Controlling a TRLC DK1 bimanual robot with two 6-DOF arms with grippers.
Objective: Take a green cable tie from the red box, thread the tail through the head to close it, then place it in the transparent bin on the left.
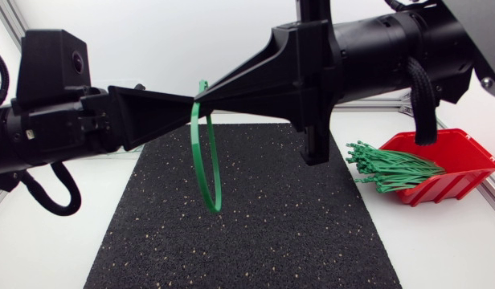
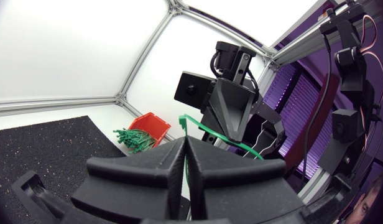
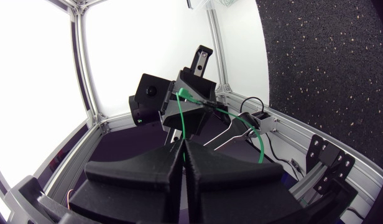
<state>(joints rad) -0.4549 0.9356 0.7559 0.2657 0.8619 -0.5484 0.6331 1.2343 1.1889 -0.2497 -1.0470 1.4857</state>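
**Two grippers, one green tie, held high over the mat**

Both arms met above the back half of the black mat (image 1: 255, 233), wedge tips nearly touching. The left gripper (image 1: 191, 104) had its fingers pressed together on the green cable tie (image 1: 194, 144), the strap running up through the seam between them in its own wrist view. The right gripper (image 1: 202, 98) pinched the same tie just beside it, fingers likewise closed on the strap.

I judged this to be the threading step. To do it well, one gripper should keep the head steady while the other feeds the tail straight along the slot, with no twist in the strap. Both grips should stay close to the ends so the plastic does not buckle. Whether the tail had already entered the head I could not tell.

From the pinch, the tie dropped in a long narrow loop towards the mat's middle, hanging clear of the surface as far as I could see. One short end stood up above the fingertips.

Off the mat's right edge sat the red box (image 1: 464, 156), a bundle of spare ties (image 1: 392, 168) spilling over its lip towards the mat. I could not make out the transparent bin.
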